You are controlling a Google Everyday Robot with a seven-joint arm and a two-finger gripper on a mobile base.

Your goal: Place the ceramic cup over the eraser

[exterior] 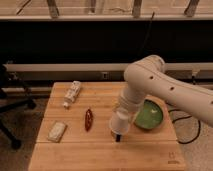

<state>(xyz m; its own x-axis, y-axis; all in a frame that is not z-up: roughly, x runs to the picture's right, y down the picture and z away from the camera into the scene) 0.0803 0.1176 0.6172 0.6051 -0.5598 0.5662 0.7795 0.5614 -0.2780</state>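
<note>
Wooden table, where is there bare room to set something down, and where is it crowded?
Bare wood runs along the table's front strip, below the pale block and the dark-red object. The back edge between the white packet and the arm is bare too. It is crowded at right-centre, where the gripper hangs beside the green bowl.

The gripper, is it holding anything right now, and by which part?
Cannot be told. The gripper is raised over the wooden table beside the green bowl, but the arm hides what it holds.
</note>
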